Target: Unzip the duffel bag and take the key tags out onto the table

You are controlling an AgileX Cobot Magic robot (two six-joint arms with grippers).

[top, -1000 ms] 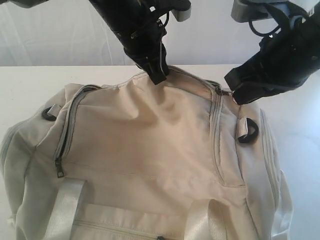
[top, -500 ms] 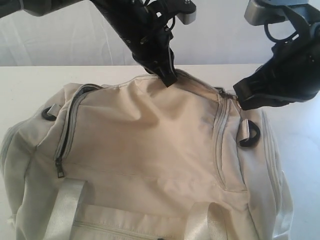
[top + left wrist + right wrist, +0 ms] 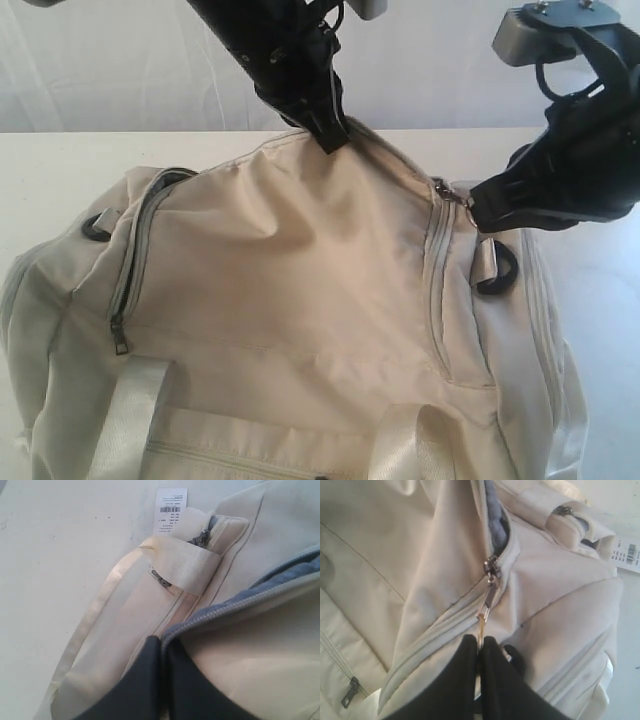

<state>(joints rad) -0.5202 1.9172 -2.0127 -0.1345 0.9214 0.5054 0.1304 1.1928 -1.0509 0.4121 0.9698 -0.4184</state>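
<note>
Duffel bag cropped below (interior hidden), left gripper pinching its edge, right gripper clamping zipper pull.

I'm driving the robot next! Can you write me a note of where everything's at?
Left hand: shut, pinching the cream fabric duffel bag at its top edge by the zip.
Right hand: shut on the metal zipper pull.
Bag lies on the white table; key tags not visible.
Done: zip open a long way behind the slider.
To do: finish unzipping, take the tags out onto the table.
</note>
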